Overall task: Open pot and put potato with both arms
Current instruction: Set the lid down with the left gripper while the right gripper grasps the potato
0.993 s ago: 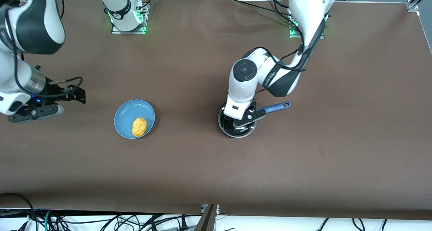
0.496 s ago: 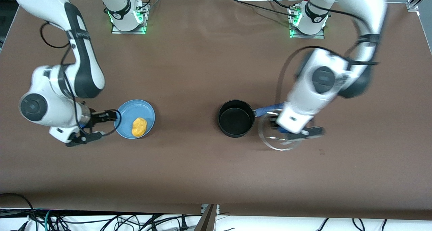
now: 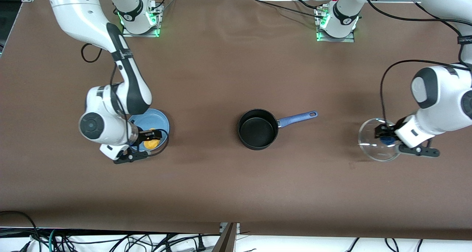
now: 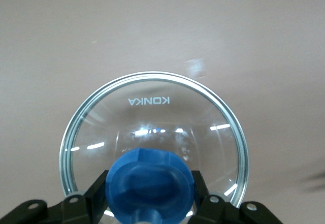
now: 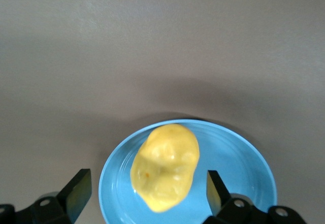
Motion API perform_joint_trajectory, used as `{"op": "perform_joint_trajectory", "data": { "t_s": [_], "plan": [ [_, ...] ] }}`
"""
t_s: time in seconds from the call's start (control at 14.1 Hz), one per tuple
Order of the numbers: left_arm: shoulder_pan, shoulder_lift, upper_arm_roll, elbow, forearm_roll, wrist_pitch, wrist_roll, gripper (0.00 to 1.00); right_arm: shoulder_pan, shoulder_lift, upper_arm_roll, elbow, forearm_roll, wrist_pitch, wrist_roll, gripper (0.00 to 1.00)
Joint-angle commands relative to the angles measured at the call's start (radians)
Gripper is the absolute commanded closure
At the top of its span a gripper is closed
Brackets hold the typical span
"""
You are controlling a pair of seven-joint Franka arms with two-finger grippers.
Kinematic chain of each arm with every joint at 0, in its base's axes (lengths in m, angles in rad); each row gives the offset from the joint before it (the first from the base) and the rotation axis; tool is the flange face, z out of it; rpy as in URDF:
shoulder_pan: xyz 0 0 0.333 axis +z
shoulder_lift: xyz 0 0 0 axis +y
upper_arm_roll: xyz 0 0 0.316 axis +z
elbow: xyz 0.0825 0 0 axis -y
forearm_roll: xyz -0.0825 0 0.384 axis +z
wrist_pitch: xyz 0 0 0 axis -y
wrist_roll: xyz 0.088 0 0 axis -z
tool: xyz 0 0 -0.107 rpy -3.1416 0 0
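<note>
Black pot uncovered mid-table, blue handle, left gripper clamping glass lid by its blue knob near table's left-arm end, right gripper spread wide over lumpy yellow potato on blue plate

Potato on plate

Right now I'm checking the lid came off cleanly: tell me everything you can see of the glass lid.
The glass lid is round, clear, metal-rimmed and printed KONKA, with a blue knob. The left gripper is shut on the knob, holding the lid over the table toward the left arm's end, off the pot.
</note>
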Motion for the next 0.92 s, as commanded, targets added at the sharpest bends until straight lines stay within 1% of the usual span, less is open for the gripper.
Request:
{"op": "perform_joint_trajectory", "data": {
  "t_s": [0.0,0.07,0.21,0.28,0.35,0.43,0.5,0.57,0.64,0.71,0.78,0.85],
  "plan": [
    [0.009,0.02,0.045,-0.112,-0.028,0.166,0.131,0.45,-0.005,0.025,-0.006,-0.021,0.011,0.042,-0.002,0.0],
    [0.026,0.04,0.045,-0.132,-0.063,0.208,0.168,0.45,-0.005,0.026,-0.006,-0.035,0.011,0.051,-0.002,0.0],
    [0.033,0.078,0.048,-0.139,-0.151,0.23,0.251,0.44,-0.005,0.035,-0.006,-0.05,0.011,0.063,-0.002,0.0],
    [0.036,0.098,0.052,-0.139,-0.165,0.245,0.277,0.44,-0.005,0.037,-0.006,-0.06,0.012,0.075,0.0,0.01],
    [0.057,0.115,0.054,-0.139,-0.166,0.273,0.303,0.44,-0.005,0.038,-0.004,-0.07,0.015,0.082,0.0,0.07],
    [0.069,0.134,0.054,-0.138,-0.171,0.294,0.325,0.43,-0.005,0.04,-0.004,-0.075,0.021,0.083,0.001,0.17],
    [0.075,0.14,0.054,-0.136,-0.188,0.296,0.337,0.35,-0.005,0.041,-0.004,-0.075,0.024,0.082,0.001,0.33],
    [0.076,0.138,0.054,-0.126,-0.2,0.285,0.332,0.11,-0.005,0.04,-0.004,-0.075,0.025,0.079,0.001,0.51],
    [0.076,0.12,0.054,-0.106,-0.2,0.253,0.32,0.0,-0.005,0.04,-0.004,-0.074,0.028,0.071,0.004,0.68],
    [0.063,0.09,0.054,-0.08,-0.2,0.177,0.305,0.0,-0.005,0.037,-0.003,-0.064,0.029,0.068,0.024,0.71],
    [0.054,0.056,0.052,-0.06,-0.189,0.102,0.241,0.0,-0.005,0.031,0.002,-0.055,0.04,0.045,0.067,0.71],
    [0.051,0.027,0.046,-0.034,-0.18,0.025,0.155,0.0,-0.004,0.029,0.02,-0.026,0.063,-0.002,0.119,0.71]
  ]
}}
